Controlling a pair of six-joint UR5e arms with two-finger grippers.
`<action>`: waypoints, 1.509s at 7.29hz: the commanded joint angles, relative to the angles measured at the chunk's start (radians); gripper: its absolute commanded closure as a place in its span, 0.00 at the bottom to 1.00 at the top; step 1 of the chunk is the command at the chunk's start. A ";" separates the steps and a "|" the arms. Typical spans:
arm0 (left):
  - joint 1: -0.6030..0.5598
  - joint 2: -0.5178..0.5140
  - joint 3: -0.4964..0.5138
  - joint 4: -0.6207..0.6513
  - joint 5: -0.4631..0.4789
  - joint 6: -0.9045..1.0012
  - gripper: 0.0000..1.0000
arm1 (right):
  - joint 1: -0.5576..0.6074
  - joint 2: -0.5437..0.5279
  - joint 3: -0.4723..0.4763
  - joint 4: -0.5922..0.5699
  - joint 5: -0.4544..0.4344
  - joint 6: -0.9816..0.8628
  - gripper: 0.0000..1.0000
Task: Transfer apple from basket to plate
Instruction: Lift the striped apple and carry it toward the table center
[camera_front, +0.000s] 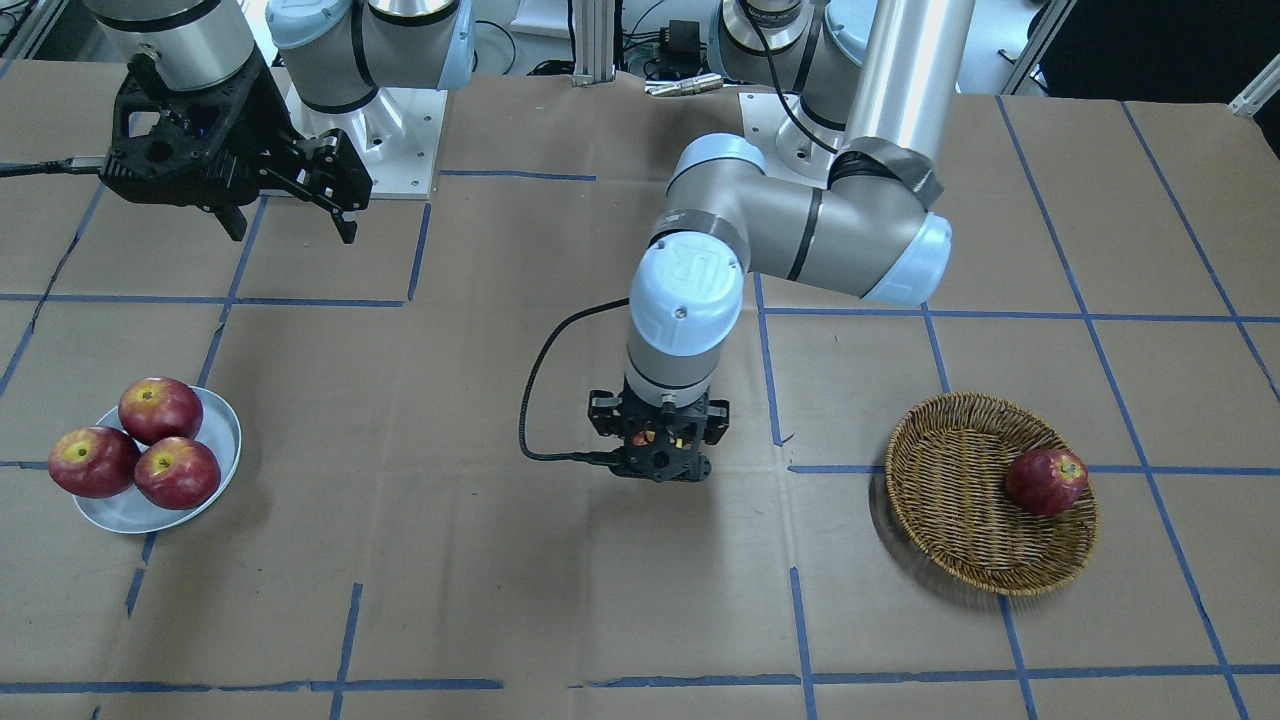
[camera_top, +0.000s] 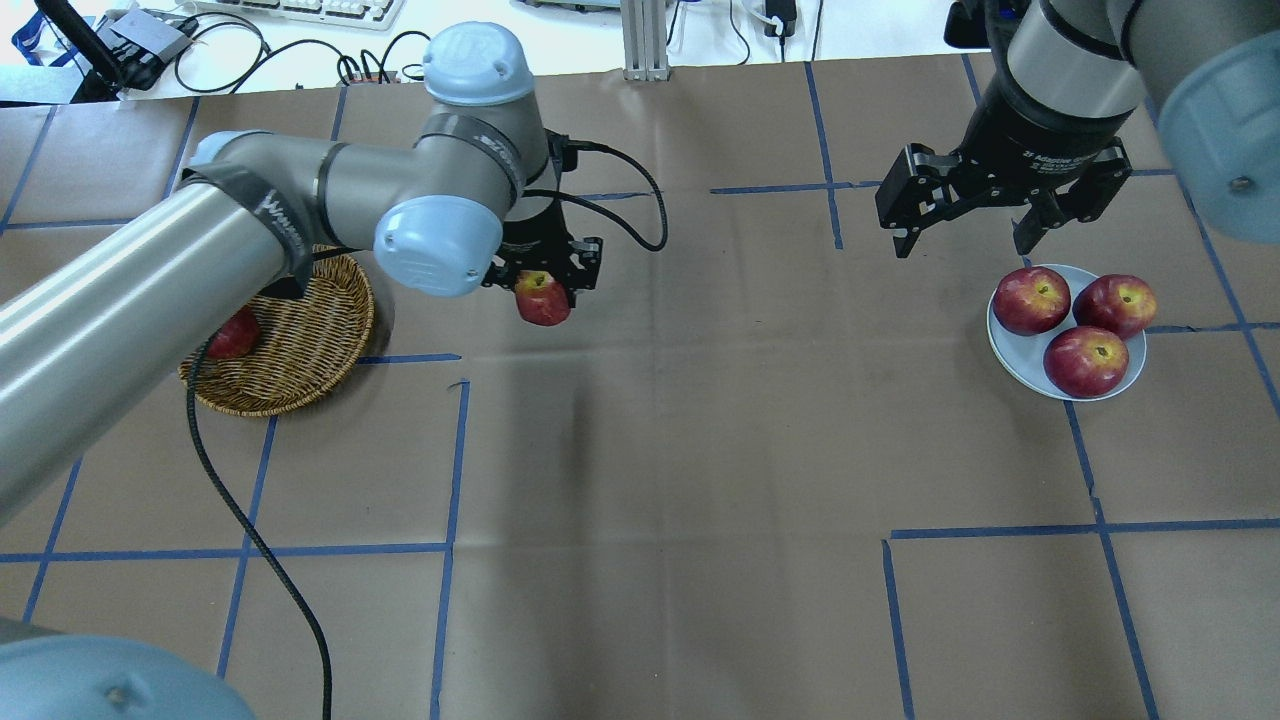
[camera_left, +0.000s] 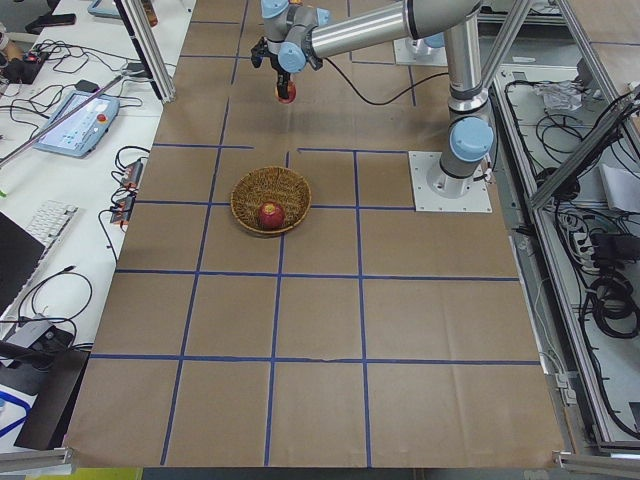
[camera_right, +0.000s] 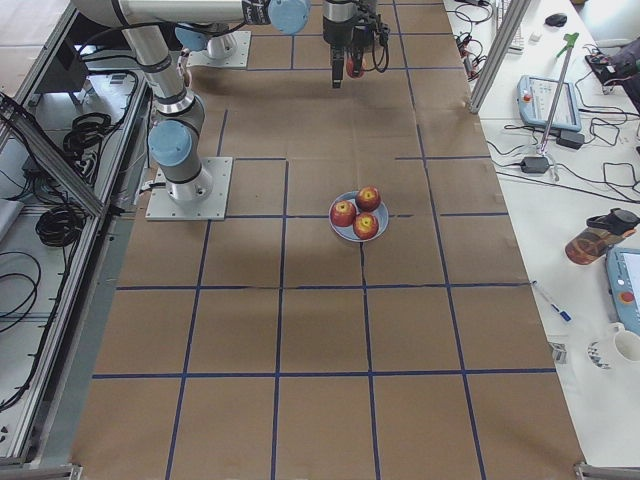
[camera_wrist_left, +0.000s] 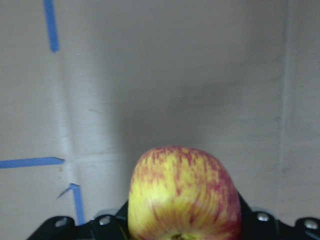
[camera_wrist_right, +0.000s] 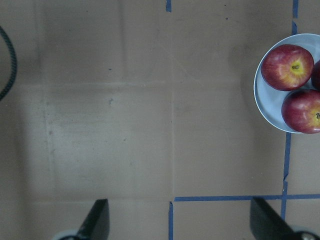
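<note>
Overhead exterior, query: is the apple (camera_top: 543, 305) out of the basket (camera_top: 310, 330)?
Reply: Confirmed; it is clamped in the left gripper (camera_top: 543, 290), left of centre. The right gripper (camera_top: 960, 247) is held wide, empty. Delivery to the plate (camera_top: 1010, 365) is judged outstanding.

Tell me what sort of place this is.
Most likely a robotics lab or test cell: a left arm and right arm bolted to a paper-covered table gridded with blue tape, with a keyboard and teach pendant on the side bench.
</note>
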 joint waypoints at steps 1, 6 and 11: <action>-0.070 -0.080 0.054 0.027 -0.002 -0.082 1.00 | 0.000 0.000 0.000 0.000 0.000 0.000 0.00; -0.106 -0.134 0.060 0.062 -0.002 -0.131 0.97 | 0.000 0.000 0.001 0.000 0.000 0.000 0.00; -0.106 -0.139 0.065 0.061 -0.001 -0.133 0.44 | 0.000 0.000 0.001 0.000 -0.002 0.000 0.00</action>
